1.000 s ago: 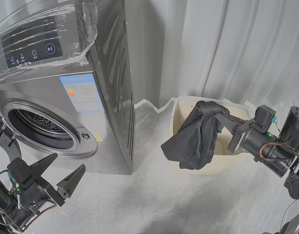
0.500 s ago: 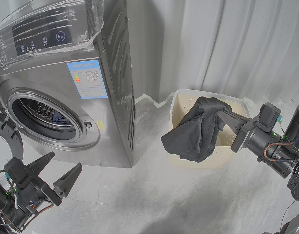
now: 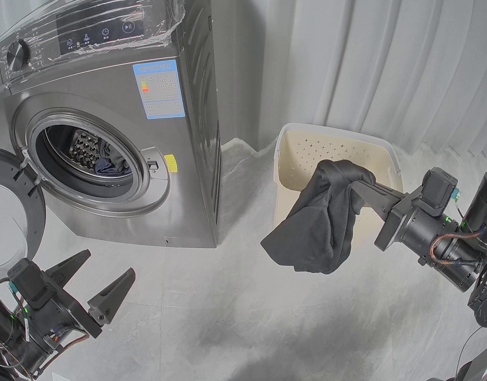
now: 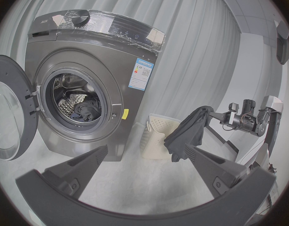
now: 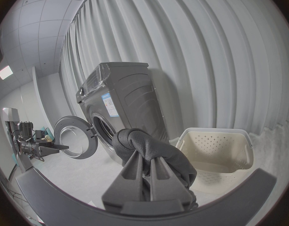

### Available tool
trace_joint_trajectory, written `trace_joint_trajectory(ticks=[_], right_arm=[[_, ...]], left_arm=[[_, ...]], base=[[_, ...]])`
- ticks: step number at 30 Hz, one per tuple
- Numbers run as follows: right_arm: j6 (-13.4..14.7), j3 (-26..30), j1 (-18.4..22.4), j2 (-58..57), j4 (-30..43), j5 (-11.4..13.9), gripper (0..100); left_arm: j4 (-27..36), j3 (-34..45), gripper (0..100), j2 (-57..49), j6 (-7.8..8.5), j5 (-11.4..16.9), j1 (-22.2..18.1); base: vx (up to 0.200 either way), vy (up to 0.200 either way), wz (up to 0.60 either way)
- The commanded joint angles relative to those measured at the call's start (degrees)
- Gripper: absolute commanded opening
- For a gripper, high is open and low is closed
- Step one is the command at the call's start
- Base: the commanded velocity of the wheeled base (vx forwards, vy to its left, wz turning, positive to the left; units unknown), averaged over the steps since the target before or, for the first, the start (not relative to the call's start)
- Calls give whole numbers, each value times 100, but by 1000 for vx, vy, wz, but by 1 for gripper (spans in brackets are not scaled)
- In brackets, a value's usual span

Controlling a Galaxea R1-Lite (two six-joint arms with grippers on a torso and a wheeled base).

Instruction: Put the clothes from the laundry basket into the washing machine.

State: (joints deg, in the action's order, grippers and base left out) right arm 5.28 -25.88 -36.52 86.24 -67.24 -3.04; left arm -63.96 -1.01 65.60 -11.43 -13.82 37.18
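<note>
Step in hand, as judged: carry to the drum.
Right fingers (image 5: 131, 179): pressed shut on a bunched fold of the dark garment (image 3: 317, 223), which hangs beneath them, just beside the laundry basket (image 3: 333, 133).
Left fingers (image 3: 112, 293): spread wide, empty.
Washing machine (image 3: 196, 80): well apart from the right fingers, door open.
Advice: lift the trailing cloth over the door rim and release deep inside.

All three views toward washing machine (image 3: 169, 133)
</note>
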Motion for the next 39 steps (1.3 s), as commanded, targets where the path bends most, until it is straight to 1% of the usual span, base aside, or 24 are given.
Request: trace_joint_trajectory(ticks=[1, 14, 29, 33, 39], right_arm=[[-1, 4, -4, -2, 1, -4, 0], [-1, 4, -4, 25, 1, 5, 0], [17, -5, -109, 42, -8, 5, 0], [87, -13, -127, 51, 1, 14, 0], [123, -31, -206, 51, 1, 5, 0]], left_arm=[[-2, 101, 100, 23, 1, -6, 0], [7, 101, 100, 14, 1, -15, -53], [7, 101, 100, 14, -8, -15, -53], [7, 101, 100, 14, -8, -15, -53], [7, 101, 100, 14, -17, -15, -53]], base=[[0, 200, 0], [0, 200, 0], [0, 200, 0], [0, 200, 0], [0, 200, 0]])
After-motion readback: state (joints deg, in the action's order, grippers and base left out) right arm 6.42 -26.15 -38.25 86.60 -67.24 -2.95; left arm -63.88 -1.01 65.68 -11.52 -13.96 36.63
